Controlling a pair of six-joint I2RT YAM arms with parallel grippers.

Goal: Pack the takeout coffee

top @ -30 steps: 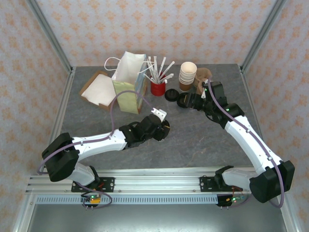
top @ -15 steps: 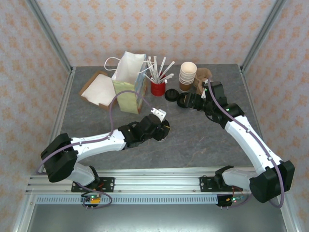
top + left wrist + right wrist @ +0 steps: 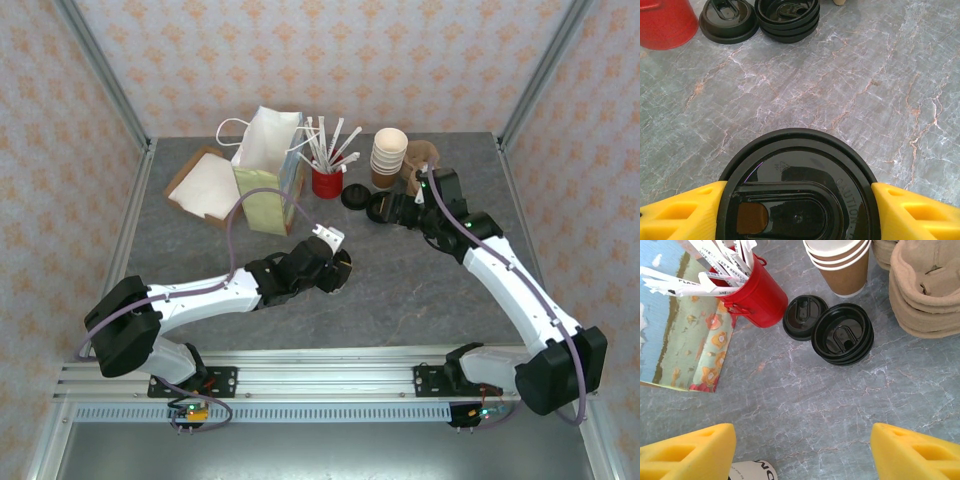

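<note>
Black-lidded takeout coffee (image 3: 790,165) sat near mid-table, clamped by the left gripper (image 3: 798,200); the right gripper (image 3: 802,452) hung just right of the middle, jaws apart. I'd carry it upright, clearing the paper bag (image 3: 268,165) rim.

Left arm (image 3: 200,293) and right arm (image 3: 515,290): we see white link shells and black rounded joint housings. We note a thin purple cable (image 3: 236,235) looping along each arm. Left gripper (image 3: 798,187) and right gripper (image 3: 803,427) carry yellow fingers (image 3: 675,215) with moulded triangular pockets.
</note>
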